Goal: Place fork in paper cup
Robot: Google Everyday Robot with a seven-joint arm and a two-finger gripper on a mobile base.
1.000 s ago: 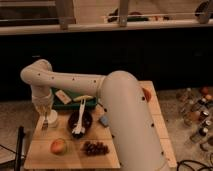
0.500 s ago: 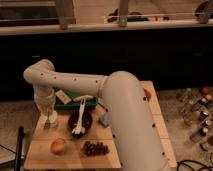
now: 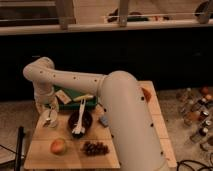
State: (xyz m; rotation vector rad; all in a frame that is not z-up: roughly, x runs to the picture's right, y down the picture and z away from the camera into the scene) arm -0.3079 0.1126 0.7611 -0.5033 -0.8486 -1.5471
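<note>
The white paper cup (image 3: 49, 120) stands on the left part of the wooden table (image 3: 42, 152). My gripper (image 3: 48, 108) hangs straight down from the white arm (image 3: 75, 80), directly above the cup and very close to its rim. A slim grey shape that may be the fork (image 3: 48, 116) shows between the gripper and the cup. It is not held and seems to rest in the cup.
A dark bowl (image 3: 86, 126) holding a white plastic utensil (image 3: 80, 117) sits right of the cup. A peach-coloured fruit (image 3: 58, 146) and dark grapes (image 3: 95, 148) lie at the front. A green tray (image 3: 75, 98) lies behind, an orange bowl (image 3: 146, 94) stands at the right, and bottles (image 3: 195, 115) stand beyond the table.
</note>
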